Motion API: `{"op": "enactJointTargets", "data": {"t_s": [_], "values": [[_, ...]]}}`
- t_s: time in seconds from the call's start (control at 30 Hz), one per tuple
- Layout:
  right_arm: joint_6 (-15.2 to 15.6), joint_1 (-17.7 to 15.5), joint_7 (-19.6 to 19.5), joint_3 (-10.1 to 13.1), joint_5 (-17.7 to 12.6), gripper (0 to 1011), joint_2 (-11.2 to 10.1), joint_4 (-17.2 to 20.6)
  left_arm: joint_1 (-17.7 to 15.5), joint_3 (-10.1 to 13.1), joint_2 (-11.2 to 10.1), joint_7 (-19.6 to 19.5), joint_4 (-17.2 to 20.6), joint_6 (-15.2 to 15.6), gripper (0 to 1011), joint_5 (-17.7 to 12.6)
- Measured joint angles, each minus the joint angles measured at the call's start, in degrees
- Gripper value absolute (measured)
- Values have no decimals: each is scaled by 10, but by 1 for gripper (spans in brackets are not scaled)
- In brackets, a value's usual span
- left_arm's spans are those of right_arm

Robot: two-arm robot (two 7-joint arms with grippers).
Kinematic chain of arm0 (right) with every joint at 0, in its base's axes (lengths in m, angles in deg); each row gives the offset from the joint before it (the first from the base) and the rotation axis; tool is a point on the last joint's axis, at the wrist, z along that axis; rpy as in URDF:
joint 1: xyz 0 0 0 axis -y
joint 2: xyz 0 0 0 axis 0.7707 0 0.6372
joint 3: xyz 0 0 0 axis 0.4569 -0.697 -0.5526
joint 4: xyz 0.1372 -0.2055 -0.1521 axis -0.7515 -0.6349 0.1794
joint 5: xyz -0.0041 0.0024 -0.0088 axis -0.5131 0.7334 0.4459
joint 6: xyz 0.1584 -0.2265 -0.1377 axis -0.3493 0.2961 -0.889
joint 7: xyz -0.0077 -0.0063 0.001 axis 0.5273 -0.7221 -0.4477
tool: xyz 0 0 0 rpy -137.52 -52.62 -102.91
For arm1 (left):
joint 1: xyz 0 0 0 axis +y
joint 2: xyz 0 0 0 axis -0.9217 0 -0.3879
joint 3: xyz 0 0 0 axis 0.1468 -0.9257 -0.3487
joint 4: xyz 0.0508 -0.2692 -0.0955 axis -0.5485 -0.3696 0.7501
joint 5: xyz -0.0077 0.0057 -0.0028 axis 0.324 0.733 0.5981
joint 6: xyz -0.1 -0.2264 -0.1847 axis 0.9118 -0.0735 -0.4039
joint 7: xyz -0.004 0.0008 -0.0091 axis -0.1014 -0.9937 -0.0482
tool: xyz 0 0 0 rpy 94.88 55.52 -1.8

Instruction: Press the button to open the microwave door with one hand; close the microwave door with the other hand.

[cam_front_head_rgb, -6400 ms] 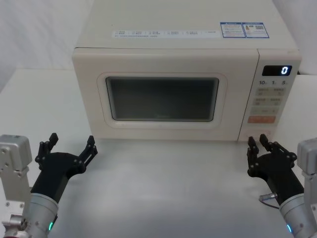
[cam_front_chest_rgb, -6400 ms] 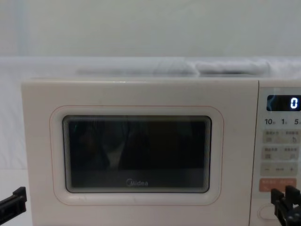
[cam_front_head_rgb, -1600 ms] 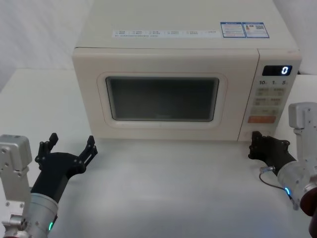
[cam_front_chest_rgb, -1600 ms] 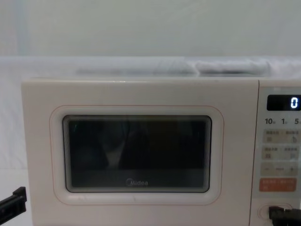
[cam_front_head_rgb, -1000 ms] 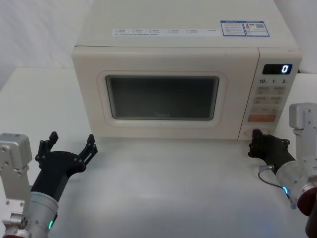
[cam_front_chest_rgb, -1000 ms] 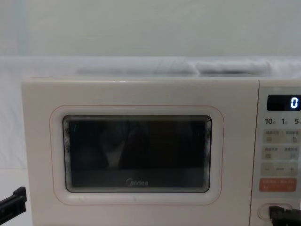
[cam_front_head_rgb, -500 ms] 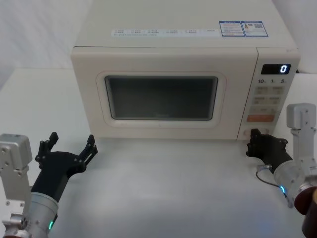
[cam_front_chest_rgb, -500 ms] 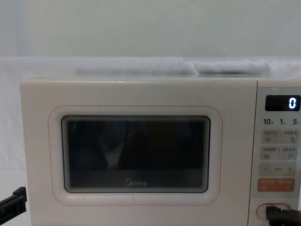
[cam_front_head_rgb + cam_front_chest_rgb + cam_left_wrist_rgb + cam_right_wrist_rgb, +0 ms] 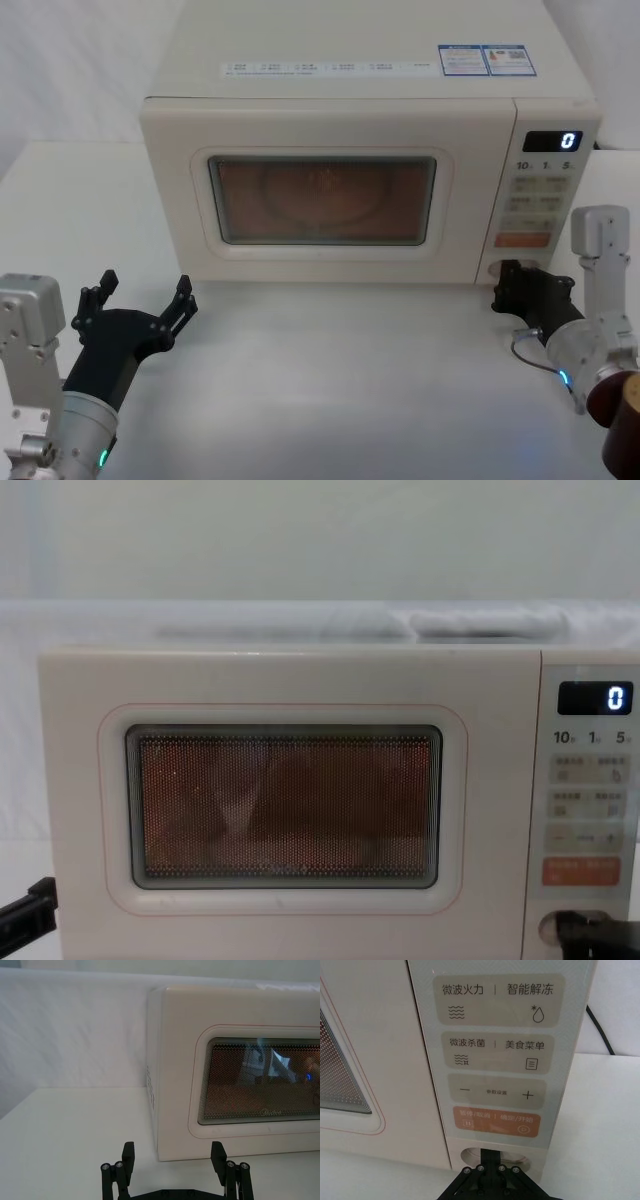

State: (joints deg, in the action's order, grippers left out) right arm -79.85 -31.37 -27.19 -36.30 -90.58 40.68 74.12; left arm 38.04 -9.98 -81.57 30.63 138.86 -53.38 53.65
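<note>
Both my grippers low, right gripper (image 9: 508,283) narrowed against the button (image 9: 470,1153), microwave door (image 9: 320,195) window lit, left gripper (image 9: 140,298) spread wide, idle.

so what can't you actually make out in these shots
- Button: mostly covered by the right hand in the right wrist view; whether it is pushed fully in can't be told.
- Microwave door: the interior glows through the window, but no view shows clearly whether the door has come unlatched.
- Left hand: open above the table; cut off by the chest view's lower left edge.
- Orange key: print too small in the chest view.
</note>
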Motion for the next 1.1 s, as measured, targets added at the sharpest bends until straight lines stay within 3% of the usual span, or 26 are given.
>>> {"op": "enactJointTargets", "data": {"t_s": [0.5,1.1], "values": [[-5,9,2,-5,2,0,3,-10,0,0,0,0,0,0,1001,0],[0,-14,0,1,3,0,-2,20,0,0,0,0,0,0,1001,0]]}}
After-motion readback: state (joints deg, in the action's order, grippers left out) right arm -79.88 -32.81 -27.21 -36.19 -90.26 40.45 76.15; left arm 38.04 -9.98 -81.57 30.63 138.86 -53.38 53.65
